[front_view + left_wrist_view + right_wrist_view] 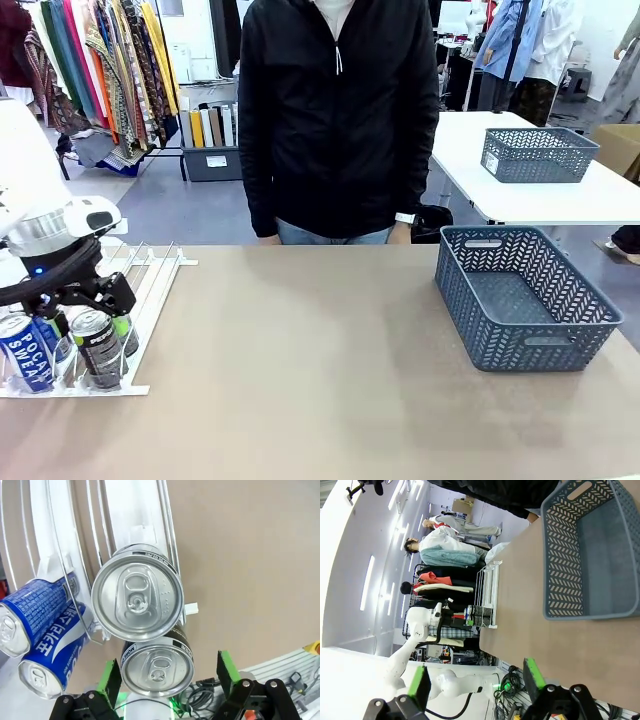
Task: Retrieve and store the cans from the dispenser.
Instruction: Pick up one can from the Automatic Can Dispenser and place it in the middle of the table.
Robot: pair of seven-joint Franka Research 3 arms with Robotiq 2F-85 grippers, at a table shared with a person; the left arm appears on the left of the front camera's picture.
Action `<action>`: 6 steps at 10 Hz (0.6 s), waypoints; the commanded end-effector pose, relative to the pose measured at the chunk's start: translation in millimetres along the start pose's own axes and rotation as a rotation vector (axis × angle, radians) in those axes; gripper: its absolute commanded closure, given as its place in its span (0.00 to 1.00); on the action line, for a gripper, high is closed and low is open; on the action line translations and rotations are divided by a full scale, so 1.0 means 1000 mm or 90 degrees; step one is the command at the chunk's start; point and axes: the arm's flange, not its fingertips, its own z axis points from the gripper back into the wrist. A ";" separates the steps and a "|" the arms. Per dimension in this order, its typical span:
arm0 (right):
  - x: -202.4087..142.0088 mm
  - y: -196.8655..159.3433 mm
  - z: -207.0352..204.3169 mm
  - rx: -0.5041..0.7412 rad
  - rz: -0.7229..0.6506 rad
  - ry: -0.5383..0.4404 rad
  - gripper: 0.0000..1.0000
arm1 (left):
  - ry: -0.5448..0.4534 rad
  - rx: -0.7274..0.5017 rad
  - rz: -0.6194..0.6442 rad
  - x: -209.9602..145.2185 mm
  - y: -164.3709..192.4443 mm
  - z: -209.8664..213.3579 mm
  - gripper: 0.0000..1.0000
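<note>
Left gripper wide open, holds nothing. Green pads straddle front dark can, gap visible on one side. Can upright at low end of dispenser, long axis straight along fingers, silver top toward wrist. Second dark can just behind in same lane; blue cans in neighbouring lane. Cans: smooth aluminium cylinders, glossy labels, likely slippery. Dispenser: white plastic, thin rails. Right gripper open, empty, well apart from cans, nearer grey lattice basket.
</note>
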 end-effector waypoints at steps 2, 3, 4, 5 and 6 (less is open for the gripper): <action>0.002 0.004 0.003 0.009 0.007 -0.002 0.00 | -0.004 0.029 0.019 0.006 -0.002 -0.003 0.00; 0.002 0.004 0.003 0.009 0.007 -0.002 0.00 | -0.002 0.031 0.020 0.005 -0.001 -0.003 0.00; 0.002 0.004 0.003 0.009 0.007 -0.002 0.00 | -0.004 0.036 0.024 0.005 -0.001 -0.003 0.00; 0.002 0.004 0.003 0.009 0.007 -0.002 0.00 | -0.007 0.042 0.026 0.008 0.000 -0.007 0.09; 0.002 0.004 0.003 0.009 0.007 -0.002 0.00 | -0.002 0.042 0.024 0.008 0.000 -0.009 0.68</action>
